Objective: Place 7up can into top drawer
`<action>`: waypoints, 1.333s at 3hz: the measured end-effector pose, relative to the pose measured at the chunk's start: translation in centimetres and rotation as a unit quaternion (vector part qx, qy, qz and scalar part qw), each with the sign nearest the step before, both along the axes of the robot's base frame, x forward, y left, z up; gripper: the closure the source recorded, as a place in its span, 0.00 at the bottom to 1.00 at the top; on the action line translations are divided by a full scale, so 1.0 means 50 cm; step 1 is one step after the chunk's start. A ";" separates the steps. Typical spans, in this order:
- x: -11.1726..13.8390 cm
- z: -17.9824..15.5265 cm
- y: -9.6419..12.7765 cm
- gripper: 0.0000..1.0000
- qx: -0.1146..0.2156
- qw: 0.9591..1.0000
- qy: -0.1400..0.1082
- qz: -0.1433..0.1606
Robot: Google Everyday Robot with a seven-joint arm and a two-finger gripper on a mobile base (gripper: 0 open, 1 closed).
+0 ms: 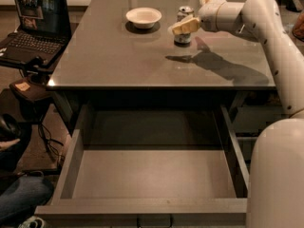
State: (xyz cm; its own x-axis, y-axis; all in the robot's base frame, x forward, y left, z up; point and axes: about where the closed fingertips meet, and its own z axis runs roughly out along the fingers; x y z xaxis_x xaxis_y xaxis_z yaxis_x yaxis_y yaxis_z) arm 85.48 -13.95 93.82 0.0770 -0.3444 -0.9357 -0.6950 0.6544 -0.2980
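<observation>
The 7up can (183,14) stands upright on the grey tabletop (118,56), to the right of the white bowl. My gripper (194,13) is at the can, reaching in from the right at can height. It is open: one pale finger (186,26) lies across the can's front and the other (205,0) shows behind and to the right. The can rests on the table, not lifted. The top drawer (152,175) is pulled out below the table's front edge, with a bare grey floor and a dark handle (154,220) on its front.
A white bowl (143,17) sits left of the can. A laptop (33,25) on a stand is left of the table, with cables below. A person's leg (21,198) is at the lower left. My white base (278,175) stands by the drawer's right side.
</observation>
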 end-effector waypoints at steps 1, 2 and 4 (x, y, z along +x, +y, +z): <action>0.001 -0.002 0.003 0.00 0.000 1.000 0.001 0.001; 0.014 -0.038 0.033 0.00 0.004 1.000 0.023 0.018; 0.014 -0.040 0.034 0.19 0.004 1.000 0.024 0.020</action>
State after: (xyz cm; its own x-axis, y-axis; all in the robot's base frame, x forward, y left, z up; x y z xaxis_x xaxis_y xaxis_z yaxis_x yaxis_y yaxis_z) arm 86.19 -12.23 91.79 0.0447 -0.3346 -0.9413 -0.7337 0.6285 -0.2583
